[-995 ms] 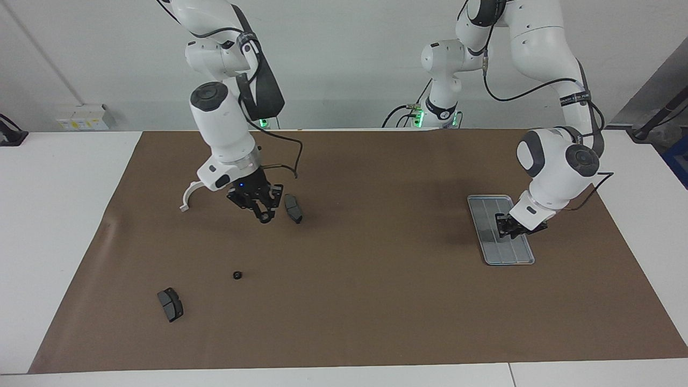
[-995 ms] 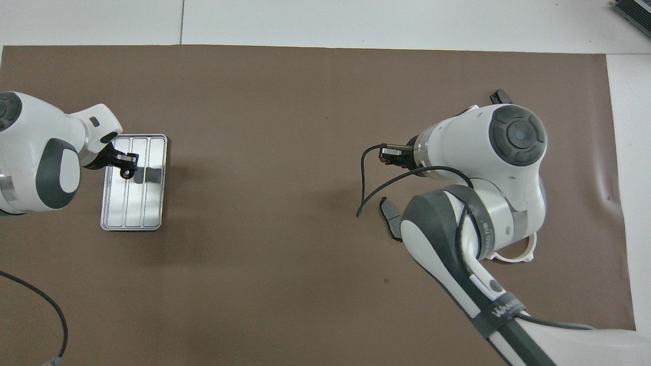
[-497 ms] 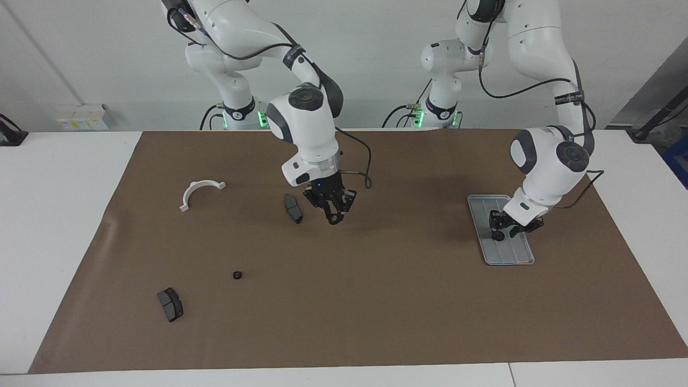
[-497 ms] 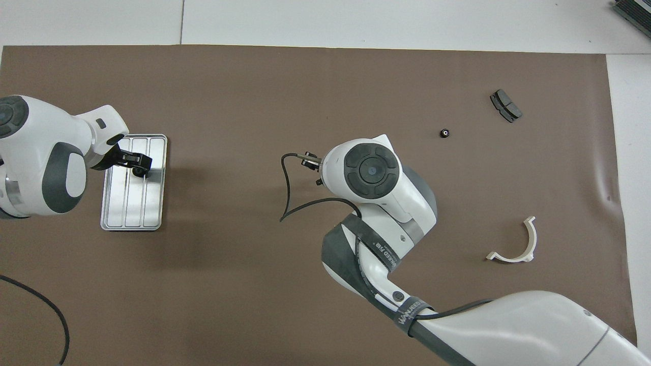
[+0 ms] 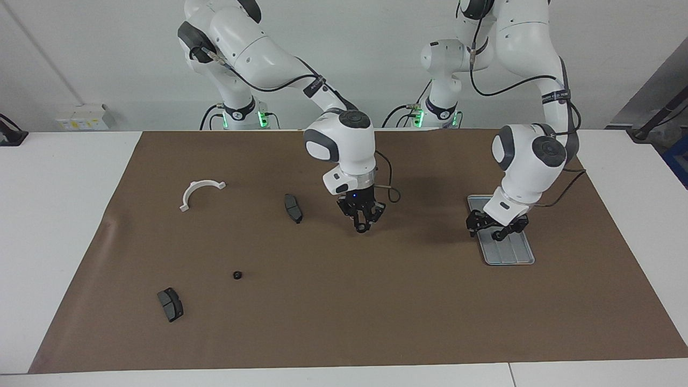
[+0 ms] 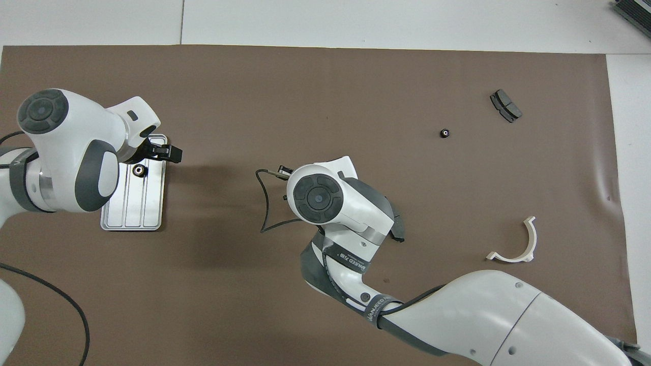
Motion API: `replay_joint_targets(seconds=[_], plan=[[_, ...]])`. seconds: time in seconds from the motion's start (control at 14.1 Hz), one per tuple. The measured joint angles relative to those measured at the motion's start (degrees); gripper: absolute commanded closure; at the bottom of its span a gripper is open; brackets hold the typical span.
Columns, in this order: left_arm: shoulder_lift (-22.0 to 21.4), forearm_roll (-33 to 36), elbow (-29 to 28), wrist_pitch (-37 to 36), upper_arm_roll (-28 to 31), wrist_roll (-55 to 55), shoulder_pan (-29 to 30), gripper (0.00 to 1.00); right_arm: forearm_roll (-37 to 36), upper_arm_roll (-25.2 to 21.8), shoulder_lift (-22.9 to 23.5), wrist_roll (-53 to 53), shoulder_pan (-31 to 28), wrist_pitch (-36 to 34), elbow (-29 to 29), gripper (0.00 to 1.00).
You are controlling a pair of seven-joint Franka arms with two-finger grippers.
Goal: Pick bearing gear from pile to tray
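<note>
Delivery underway: one gear (image 6: 138, 171) lies in the tray (image 6: 152, 218), my left gripper (image 5: 490, 228) over the tray's rim, jaws spread, empty. My right gripper (image 5: 363, 226), over bare mat, pinches what looks like another gear; next, I'd say, set it down here. A third gear (image 5: 237, 275) waits among the pile.

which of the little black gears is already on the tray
The gear lying on the tray, just under the left gripper. Another gear lies loose on the brown mat near a dark pad.
</note>
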Motion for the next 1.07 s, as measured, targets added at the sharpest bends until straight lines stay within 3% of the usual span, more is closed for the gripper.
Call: replay_joint_targets(seconds=[0.07,0.14,0.21,0.5,0.71,0.92,1.07], plan=[[0.00,0.00,0.21,0.00,-0.02,-1.68,-1.00,0.09,-0.25,0.01,0.24,0.00,0.12,0.03,-0.20,0.69],[0.00,0.00,0.37,0.00,-0.04,-3.27,-1.89,0.09,-0.74,0.00,0.40,0.00,0.11,0.11,-0.52,0.41],[0.00,0.00,0.50,0.00,-0.05,-5.00,-2.72,0.09,-1.49,0.00,0.48,0.01,0.07,0.42,-0.99,0.00],[0.00,0.00,1.09,0.00,-0.09,-10.14,-5.23,0.09,-2.68,-0.04,0.27,0.05,-0.51,1.13,-1.54,0.00],[0.00,-0.01,1.77,0.00,-0.14,-12.94,-6.39,0.12,-2.88,-0.17,-2.75,-2.35,-3.13,-1.41,-1.29,0.00],[0.13,-0.01,2.80,-0.29,-0.19,-18.78,-10.30,0.20,-1.77,-1.95,-6.31,-12.14,-5.66,-5.56,-1.24,0.00],[0.75,-0.01,3.24,-0.33,-0.20,-24.26,-14.42,0.20,4.25,-6.13,-7.94,-23.44,-6.08,-6.06,-0.89,0.00]])
